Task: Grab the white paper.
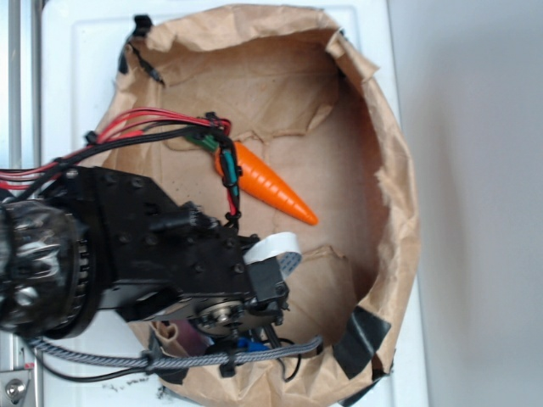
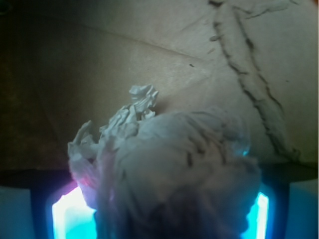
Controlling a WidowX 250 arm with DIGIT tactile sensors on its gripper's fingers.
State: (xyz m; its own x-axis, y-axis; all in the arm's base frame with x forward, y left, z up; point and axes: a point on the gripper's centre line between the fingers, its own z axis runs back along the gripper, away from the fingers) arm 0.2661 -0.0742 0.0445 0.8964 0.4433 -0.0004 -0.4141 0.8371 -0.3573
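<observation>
The white paper point(image 2: 169, 159), a crumpled greyish wad, fills the lower middle of the wrist view. It sits between my gripper's point(image 2: 159, 204) two pads, which glow cyan; the left pad point(image 2: 70, 219) and the right pad point(image 2: 260, 214) both touch its sides. The jaws stand wide, closed against the wad. The brown floor of the bag lies behind it. In the exterior view my black arm point(image 1: 153, 246) reaches into the bag and hides both the gripper fingers and the paper.
A large brown paper bag point(image 1: 399, 170) lies open, its walls ringing the work area. An orange toy carrot point(image 1: 271, 188) lies just beyond my wrist. A smooth white tape band point(image 1: 276, 248) is on the arm. Black tape point(image 1: 361, 335) patches the bag's near rim.
</observation>
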